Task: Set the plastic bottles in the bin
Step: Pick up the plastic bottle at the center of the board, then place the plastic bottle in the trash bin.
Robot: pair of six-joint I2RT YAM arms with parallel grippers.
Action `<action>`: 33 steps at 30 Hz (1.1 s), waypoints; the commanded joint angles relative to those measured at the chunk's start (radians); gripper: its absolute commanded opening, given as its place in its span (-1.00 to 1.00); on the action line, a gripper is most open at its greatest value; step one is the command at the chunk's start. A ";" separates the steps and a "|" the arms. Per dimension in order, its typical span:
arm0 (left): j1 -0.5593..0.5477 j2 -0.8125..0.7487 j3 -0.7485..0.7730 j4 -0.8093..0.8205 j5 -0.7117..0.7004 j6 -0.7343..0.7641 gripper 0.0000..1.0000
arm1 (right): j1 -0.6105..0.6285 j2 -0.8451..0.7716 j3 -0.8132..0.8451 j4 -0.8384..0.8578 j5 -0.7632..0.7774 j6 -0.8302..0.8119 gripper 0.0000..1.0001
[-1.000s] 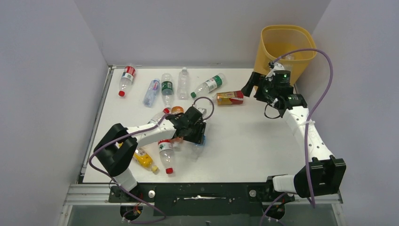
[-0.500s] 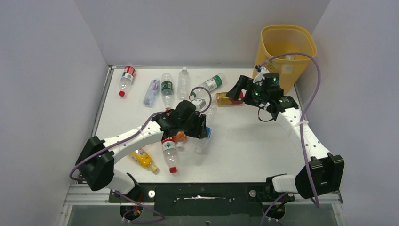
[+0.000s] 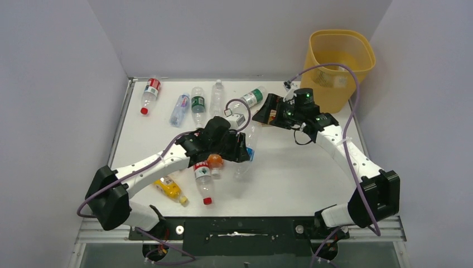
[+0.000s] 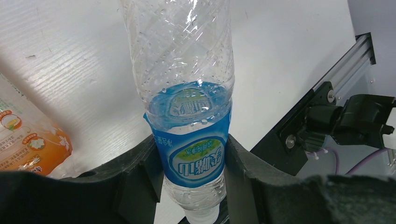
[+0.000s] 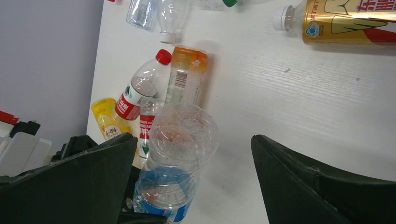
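Note:
My left gripper (image 3: 241, 152) is shut on a clear bottle with a blue label (image 3: 249, 140) and holds it off the table. In the left wrist view the jaws (image 4: 191, 158) clamp the label near the neck, with the base pointing away. My right gripper (image 3: 266, 111) is open just behind it. In the right wrist view the held bottle's base (image 5: 182, 135) sits between my open right fingers (image 5: 194, 140), nearer the left one. The yellow-orange bin (image 3: 315, 75) stands at the back right corner.
Several bottles (image 3: 198, 106) lie in a row along the table's back. A gold and red bottle (image 5: 345, 21) lies under my right gripper. An orange bottle (image 3: 214, 162), a red-labelled one (image 3: 203, 181) and a yellow one (image 3: 170, 190) lie under the left arm.
The left arm has raised the blue-label bottle and carried it right and back. The right gripper has swung left, away from the bin, toward the held bottle.

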 commanded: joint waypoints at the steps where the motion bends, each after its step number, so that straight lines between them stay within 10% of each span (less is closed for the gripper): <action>1: -0.005 -0.055 0.060 0.078 0.028 -0.003 -0.26 | 0.030 0.016 0.042 0.054 -0.018 0.009 1.00; 13: -0.006 -0.056 0.057 0.095 0.032 -0.002 -0.25 | 0.093 0.072 0.055 0.073 -0.028 0.014 0.95; 33: -0.006 -0.064 0.045 0.085 0.017 0.001 0.17 | 0.106 0.088 0.072 0.080 -0.031 0.014 0.12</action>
